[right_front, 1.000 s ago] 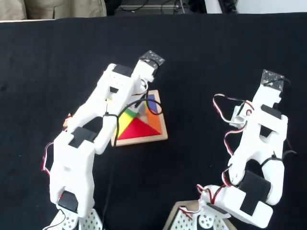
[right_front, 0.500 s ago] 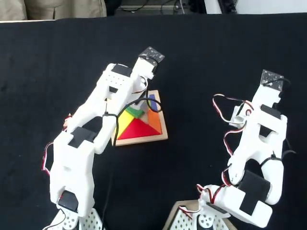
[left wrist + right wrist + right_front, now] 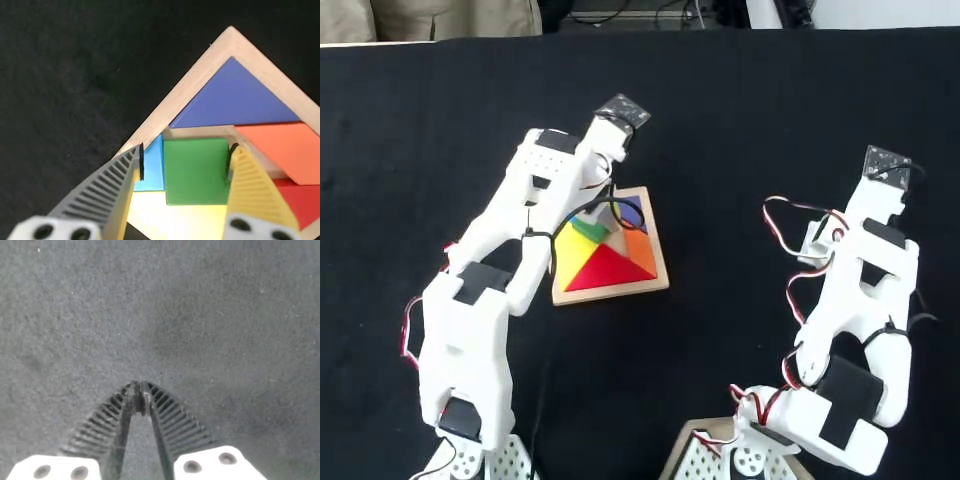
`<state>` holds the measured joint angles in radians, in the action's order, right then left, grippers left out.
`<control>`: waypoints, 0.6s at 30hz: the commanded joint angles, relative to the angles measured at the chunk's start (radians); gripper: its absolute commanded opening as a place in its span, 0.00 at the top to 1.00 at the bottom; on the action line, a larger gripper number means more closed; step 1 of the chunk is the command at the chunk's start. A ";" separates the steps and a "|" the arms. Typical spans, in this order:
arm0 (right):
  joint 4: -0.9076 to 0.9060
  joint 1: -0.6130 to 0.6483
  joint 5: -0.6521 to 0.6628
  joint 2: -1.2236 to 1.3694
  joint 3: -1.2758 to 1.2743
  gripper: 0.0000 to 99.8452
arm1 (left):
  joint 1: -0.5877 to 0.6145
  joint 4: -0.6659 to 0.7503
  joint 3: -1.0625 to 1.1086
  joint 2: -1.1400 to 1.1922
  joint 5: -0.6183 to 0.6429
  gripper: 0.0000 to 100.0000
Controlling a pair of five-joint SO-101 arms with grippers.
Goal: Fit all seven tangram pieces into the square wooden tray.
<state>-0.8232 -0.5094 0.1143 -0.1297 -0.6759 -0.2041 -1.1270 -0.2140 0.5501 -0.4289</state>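
The square wooden tray (image 3: 165, 107) holds a dark blue triangle (image 3: 232, 97), a green square (image 3: 196, 170), an orange piece (image 3: 285, 150), a light blue piece (image 3: 154, 167), a yellow piece (image 3: 170, 220) and a red triangle (image 3: 300, 197). My left gripper (image 3: 186, 159) hangs open over the tray, its fingers either side of the green square. One finger is over the light blue piece and the other is at the square's edge. In the high view the tray (image 3: 620, 290) lies under the left arm (image 3: 555, 180). My right gripper (image 3: 141, 390) is shut over bare black cloth, holding nothing.
The right arm (image 3: 865, 260) stands well to the right of the tray. Black cloth (image 3: 740, 120) covers the whole table. A narrow strip of bare wood (image 3: 200, 132) shows between the dark blue triangle and the green square.
The left arm has swung a little toward the far left, uncovering more of the tray and the green square. The right arm has not moved.
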 commanded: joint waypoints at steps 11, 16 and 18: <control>0.014 0.009 0.011 -0.004 0.002 0.99 | 0.001 -0.169 -0.196 -0.025 -0.023 0.73; 0.012 0.008 0.011 -0.004 0.002 0.99 | 0.047 -0.316 -0.272 -0.014 -0.115 0.73; 0.012 0.006 0.011 -0.004 0.002 0.99 | 0.071 -0.324 -0.248 -0.012 -0.150 0.73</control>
<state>-0.8232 -0.5094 0.1158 -0.1297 -0.6759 -0.1765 -1.4185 -0.4212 0.5516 -0.5286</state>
